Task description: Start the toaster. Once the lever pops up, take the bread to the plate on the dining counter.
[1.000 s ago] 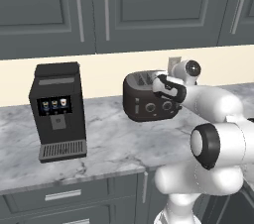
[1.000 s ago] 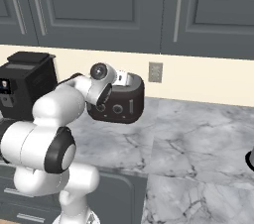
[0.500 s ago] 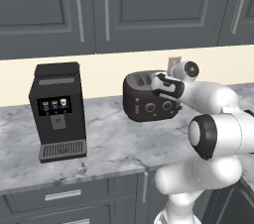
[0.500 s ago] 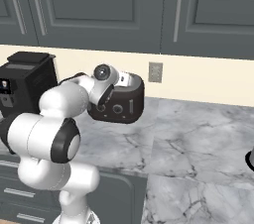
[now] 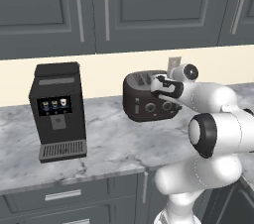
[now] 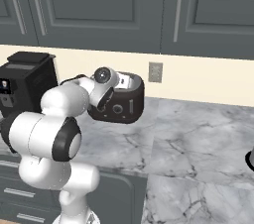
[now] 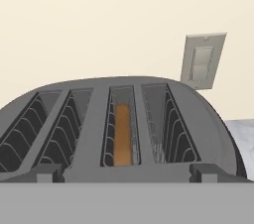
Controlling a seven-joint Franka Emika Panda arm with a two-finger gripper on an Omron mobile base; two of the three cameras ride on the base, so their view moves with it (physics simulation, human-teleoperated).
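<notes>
Hand view is looking at an angle onto the toaster (image 7: 124, 129), and you can see the bread (image 7: 122, 134) sitting down in one of the slots, just an orange-brown strip. There's a wall outlet (image 7: 202, 62) behind it. Left base view has the end effector (image 5: 161, 90) right up against the toaster's top front edge, opened all the way, nothing in it. The coffee machine (image 5: 57, 111) sits well off to the left on the marble surface (image 5: 109, 143).
</notes>
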